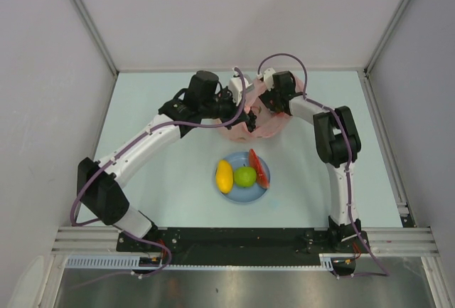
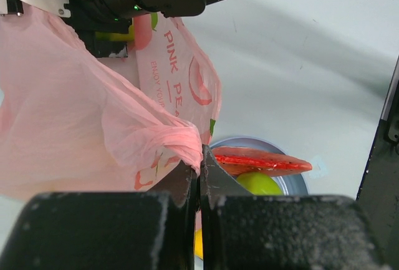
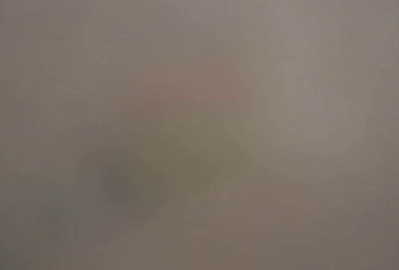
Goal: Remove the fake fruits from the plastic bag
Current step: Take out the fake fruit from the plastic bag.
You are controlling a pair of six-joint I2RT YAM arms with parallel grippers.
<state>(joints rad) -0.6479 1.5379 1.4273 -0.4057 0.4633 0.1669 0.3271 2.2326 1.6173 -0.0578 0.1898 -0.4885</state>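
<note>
Pinching a gathered fold of the plastic bag [image 2: 75, 114] in the left gripper [image 2: 201, 158], fingers [image 2: 217, 179] pressed together on the thin pink film and holding it stretched toward the camera in the left wrist view. Reaching with the right gripper [image 1: 260, 106] into the bag from the far right side, tips buried in pink plastic in the top view and hidden behind black housing in the left wrist view, but standing wide apart. Getting nothing from the right wrist view but a grey blur, with a faint pink smudge above a greenish one. Finding the bag crumpled at the far middle of the table [image 1: 178, 201], between the two wrists and just beyond the light blue plate [image 1: 242, 198], with pink lettering showing on one side. Finding three fruits already outside the bag, on that plate: a yellow oval fruit [image 1: 225, 176] at the left, a round green fruit [image 1: 245, 176] touching it in the middle, and a red slice [image 1: 258, 168] along the right edge, beside the green one.
</note>
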